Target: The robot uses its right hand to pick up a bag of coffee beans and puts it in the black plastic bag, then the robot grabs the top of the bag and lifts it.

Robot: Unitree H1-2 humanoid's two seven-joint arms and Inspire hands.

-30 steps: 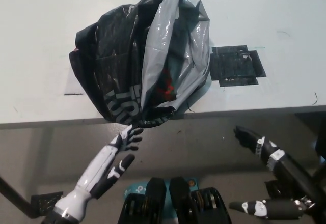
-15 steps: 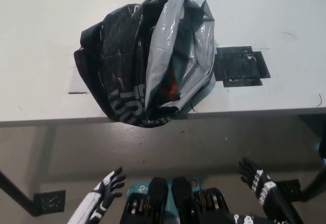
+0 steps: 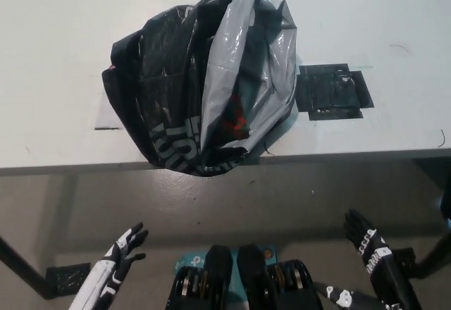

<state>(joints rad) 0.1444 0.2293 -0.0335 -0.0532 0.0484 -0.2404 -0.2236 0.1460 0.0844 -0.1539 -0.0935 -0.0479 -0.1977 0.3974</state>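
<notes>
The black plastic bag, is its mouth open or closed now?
Open. The black plastic bag lies crumpled on the table, its mouth gaping upward, something red showing inside.

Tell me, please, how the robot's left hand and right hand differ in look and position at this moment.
The left hand is white with black fingers, while the right hand is black with white markings. The left hand sits at the lower left of the head view, the right hand at the lower right. Both are open, hold nothing, and hang below the table edge, well clear of the black plastic bag.
</notes>
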